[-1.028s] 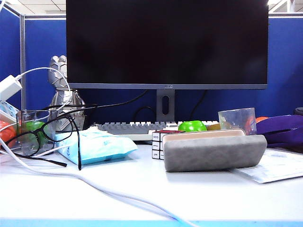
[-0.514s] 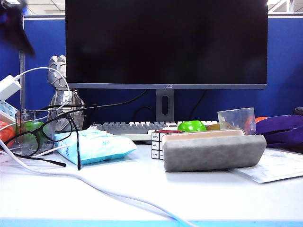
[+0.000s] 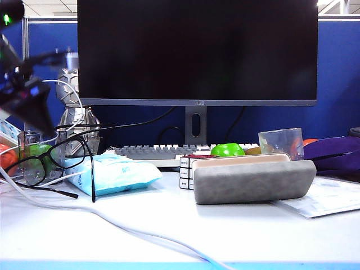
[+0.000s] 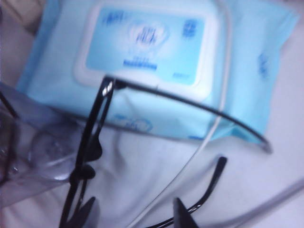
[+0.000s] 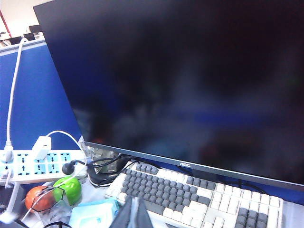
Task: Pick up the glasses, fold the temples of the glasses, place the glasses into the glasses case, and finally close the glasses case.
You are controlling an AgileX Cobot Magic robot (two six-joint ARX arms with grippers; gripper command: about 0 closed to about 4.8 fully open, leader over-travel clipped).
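Desk seen from its front edge. The glasses stand at 9 o'clock, temples unfolded. They lean between a drinking glass and a light-blue wipes pack. One temple tip reaches down to the table.

Your left gripper hangs blurred at 10 o'clock, above the glasses and apart from them. Its fingers are spread and grasp nothing. A white cable runs beneath it and on toward the front edge at 6 o'clock.

The glasses case lies at 4 o'clock, a beige strip along its top, a small cube touching its left end. Bare tabletop lies in front of it, between it and the wipes pack.

Your right gripper shows only in its wrist view, above the keyboard, facing the monitor. Its fingers look pressed together, holding nothing.
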